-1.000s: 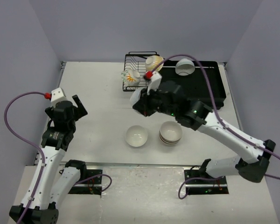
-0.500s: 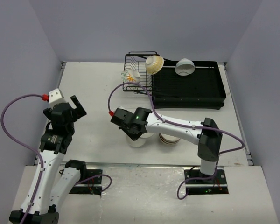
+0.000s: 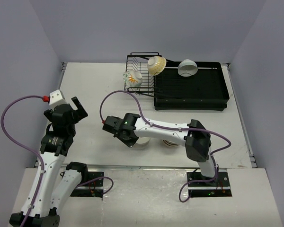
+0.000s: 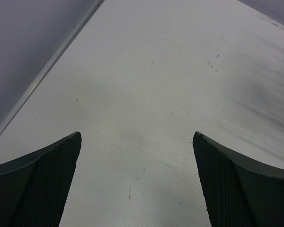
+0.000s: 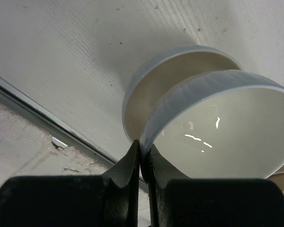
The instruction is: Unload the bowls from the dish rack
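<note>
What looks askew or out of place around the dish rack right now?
The floral bowl sits tilted at the rack's left edge and seems to jut past the wire. The cream bowl leans on its side too. Nothing looks spilled or broken.

Soft, even light fills the top view, leaving only faint shadows on the table [image 3: 94,90]. In the right wrist view small glare streaks glint inside the nearer white bowl [image 5: 236,118], with a grey shadow above it
</note>
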